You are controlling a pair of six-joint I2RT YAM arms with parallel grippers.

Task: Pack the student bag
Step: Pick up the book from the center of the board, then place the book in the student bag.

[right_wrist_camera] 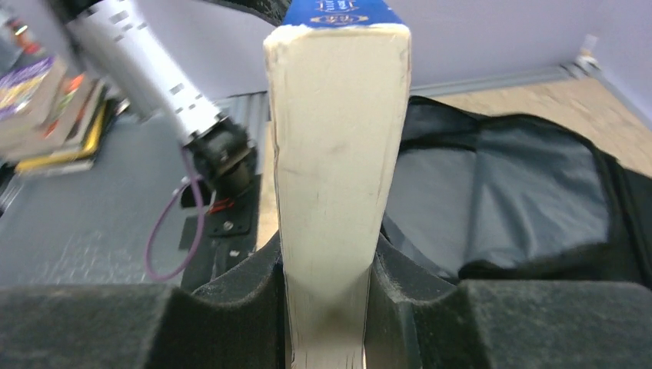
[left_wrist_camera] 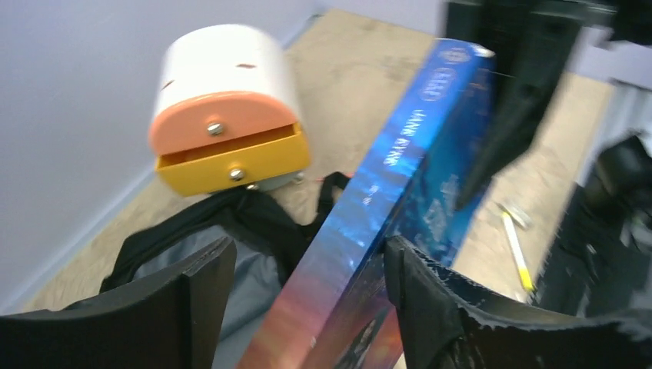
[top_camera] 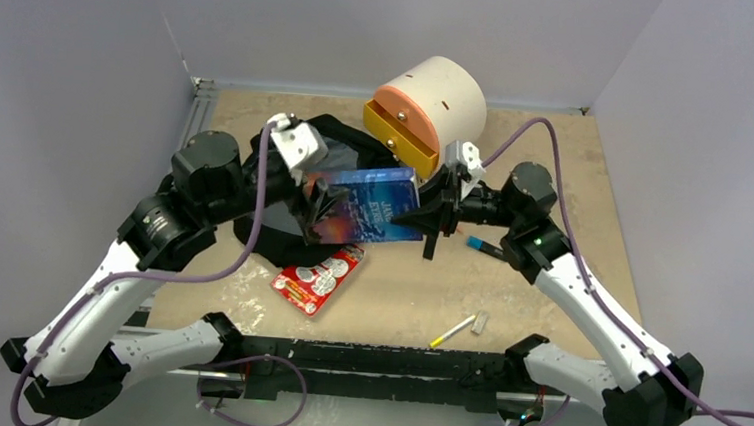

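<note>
Both arms were bent inward over the table (top_camera: pixel 508 282), meeting at a blue book (top_camera: pixel 374 205) held above the open bag (top_camera: pixel 349 153). The bag lay left of centre, beneath the left arm. The right fingers (right_wrist_camera: pixel 238 296) were clamped on the book's page edge. The left fingers (left_wrist_camera: pixel 196 296) stood wide about its spine, one clear of it.

The tan surface (top_camera: pixel 567 156) carries the black student bag (top_camera: pixel 274 230) left of centre, a cream drawer box (top_camera: pixel 433 107) at upper centre, a red packet (top_camera: pixel 318 277) below the bag, and a blue pen (top_camera: pixel 484 247), yellow pencil (top_camera: pixel 453 331) and small grey piece (top_camera: pixel 480 322) lower right.
</note>
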